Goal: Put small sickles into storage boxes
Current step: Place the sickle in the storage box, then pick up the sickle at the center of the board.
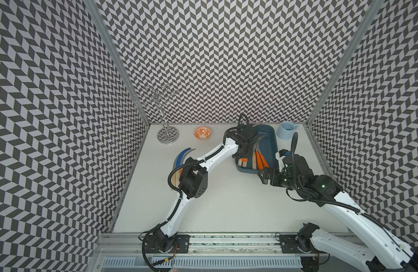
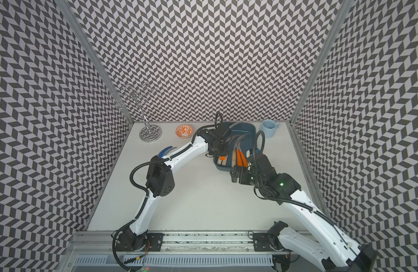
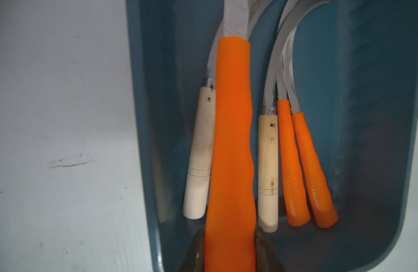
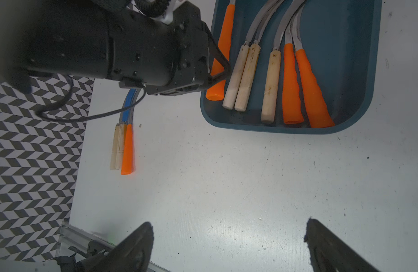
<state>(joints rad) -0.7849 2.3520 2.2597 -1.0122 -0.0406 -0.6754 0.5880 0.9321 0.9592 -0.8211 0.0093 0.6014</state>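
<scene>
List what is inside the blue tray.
In the tray lie five sickles: three wooden-handled, two orange-handled. The left gripper holds a sixth sickle at its edge. The left arm covers part of their blades.

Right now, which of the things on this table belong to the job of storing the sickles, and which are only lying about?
Belong to the job:
- teal tray
- five sickles lying in it
- orange-handled sickle, held over the tray by the left gripper
- bunch of sickles on the table, outside the tray

Only lying about:
- orange-patterned bowl
- light blue mug
- wire stand
</scene>
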